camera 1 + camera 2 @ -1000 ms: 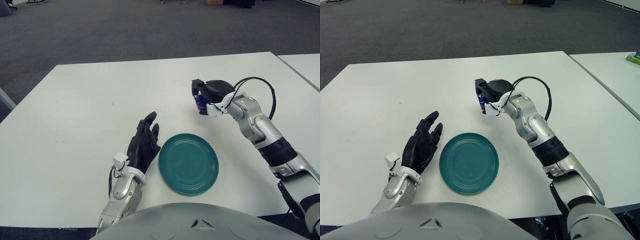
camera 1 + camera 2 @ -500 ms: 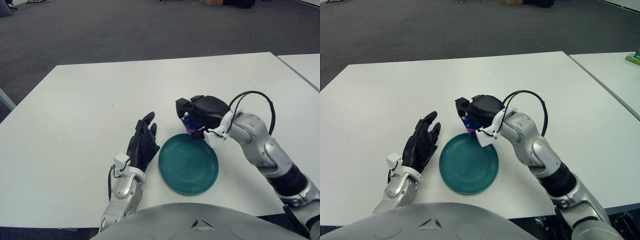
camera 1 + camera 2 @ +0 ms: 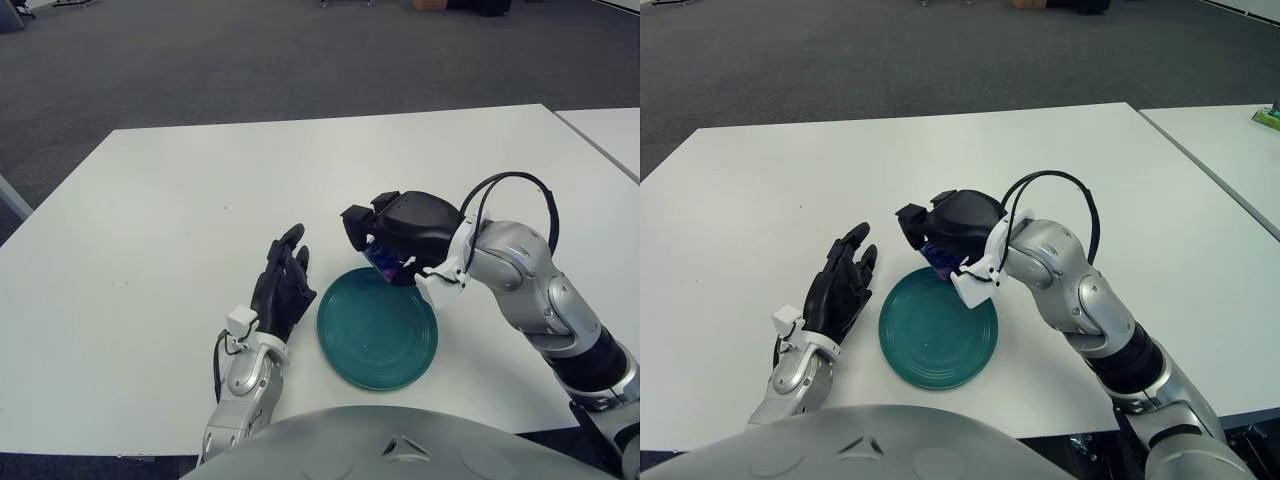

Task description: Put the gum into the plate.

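White tabletop [image 3: 150, 200], grey carpet behind. Nearest you, your left hand [image 3: 280, 290] shows just left of the round teal plate [image 3: 377, 326], black fingers spread, holding nothing. Plate has nothing in it, so the drop is not done. Your right hand [image 3: 395, 232] hovers over the plate's far rim, fingers curled around the small blue-purple gum pack [image 3: 382, 257], forearm angled in from the right. Left to do, I'd say: lower slightly, release.
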Available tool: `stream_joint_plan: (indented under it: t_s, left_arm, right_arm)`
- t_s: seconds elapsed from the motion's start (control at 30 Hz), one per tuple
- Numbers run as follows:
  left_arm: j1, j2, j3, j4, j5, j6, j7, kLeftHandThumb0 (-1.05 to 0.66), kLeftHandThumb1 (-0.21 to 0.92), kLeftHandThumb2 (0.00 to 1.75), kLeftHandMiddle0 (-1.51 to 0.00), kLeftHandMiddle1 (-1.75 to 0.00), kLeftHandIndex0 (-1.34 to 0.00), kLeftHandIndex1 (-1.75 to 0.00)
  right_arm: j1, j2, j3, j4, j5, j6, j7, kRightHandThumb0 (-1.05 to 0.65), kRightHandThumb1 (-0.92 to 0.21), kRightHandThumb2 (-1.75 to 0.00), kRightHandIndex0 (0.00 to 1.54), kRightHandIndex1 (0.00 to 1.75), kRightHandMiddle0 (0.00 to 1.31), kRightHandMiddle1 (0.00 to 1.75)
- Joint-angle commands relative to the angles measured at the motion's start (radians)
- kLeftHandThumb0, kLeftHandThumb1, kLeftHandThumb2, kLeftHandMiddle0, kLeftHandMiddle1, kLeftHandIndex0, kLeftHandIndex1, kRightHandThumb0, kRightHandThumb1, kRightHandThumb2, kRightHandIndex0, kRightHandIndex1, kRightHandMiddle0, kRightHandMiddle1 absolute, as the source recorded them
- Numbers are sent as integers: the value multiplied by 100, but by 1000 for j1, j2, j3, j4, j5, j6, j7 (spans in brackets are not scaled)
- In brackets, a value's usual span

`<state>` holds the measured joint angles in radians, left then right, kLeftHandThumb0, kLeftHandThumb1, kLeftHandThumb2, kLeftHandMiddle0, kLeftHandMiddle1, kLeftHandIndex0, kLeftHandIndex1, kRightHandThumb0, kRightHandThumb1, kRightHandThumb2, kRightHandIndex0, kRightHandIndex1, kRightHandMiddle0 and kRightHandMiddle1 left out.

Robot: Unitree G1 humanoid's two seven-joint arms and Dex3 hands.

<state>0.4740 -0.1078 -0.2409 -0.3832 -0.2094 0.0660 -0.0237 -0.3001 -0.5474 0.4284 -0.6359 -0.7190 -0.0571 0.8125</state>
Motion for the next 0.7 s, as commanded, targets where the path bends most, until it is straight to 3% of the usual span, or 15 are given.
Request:
stream_joint_plan:
  t_s: [0.0,0.4,0.67]
  left_arm:
    - [-12,2,15,12,-25,-17,-23,-105,92,95,-20,-1,0,-42]
    - [-20,18,24,14,-7,-14,-42,-101,92,99,-23,-2,0,-48]
    - [-20,24,14,7,35,-28,-38,-99,92,103,-20,0,0,-43]
  right_arm:
    - [47,13,8,-54,10,-32,-26,-1,-39,-119,51,171,46,165]
    - [135,47,9,-134,18,11,16,-1,-28,-131,58,175,54,161]
    - [144,46,24,-91,-1,-35,-13,-1,-25,-130,62,175,63,147]
